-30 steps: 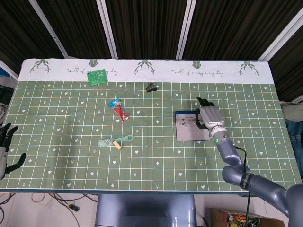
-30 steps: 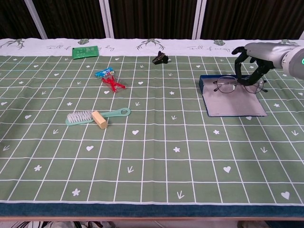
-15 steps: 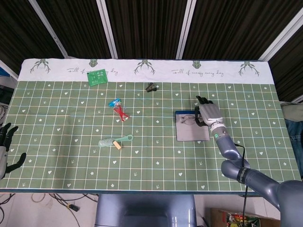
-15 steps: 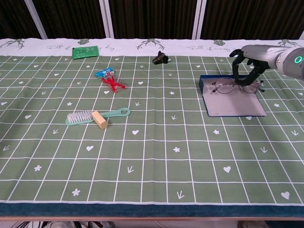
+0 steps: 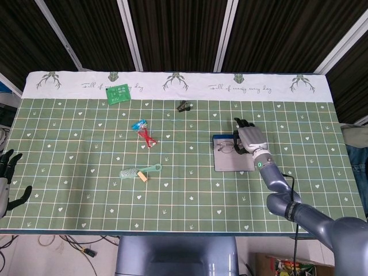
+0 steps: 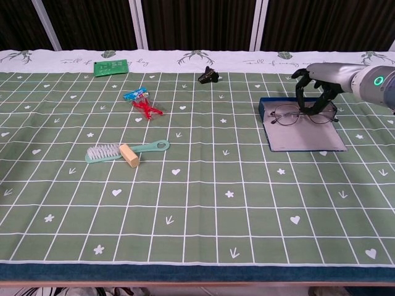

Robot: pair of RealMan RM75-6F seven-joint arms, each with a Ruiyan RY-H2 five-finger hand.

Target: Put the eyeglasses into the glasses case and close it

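Grey right hand (image 6: 316, 86) | arched fingers-down, grasping eyeglasses (image 6: 302, 114) | over open glasses case (image 6: 305, 134)

Bare cloth (image 6: 203, 203) lies open at 6 o'clock and 9 o'clock of the case (image 6: 307, 137). Toward 10 o'clock a black clip (image 6: 208, 76) sits well apart. The brush (image 6: 126, 152) and red toy (image 6: 147, 108) lie far toward 9 o'clock.

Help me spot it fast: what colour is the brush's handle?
Mint green; the brush shows best in the chest view.
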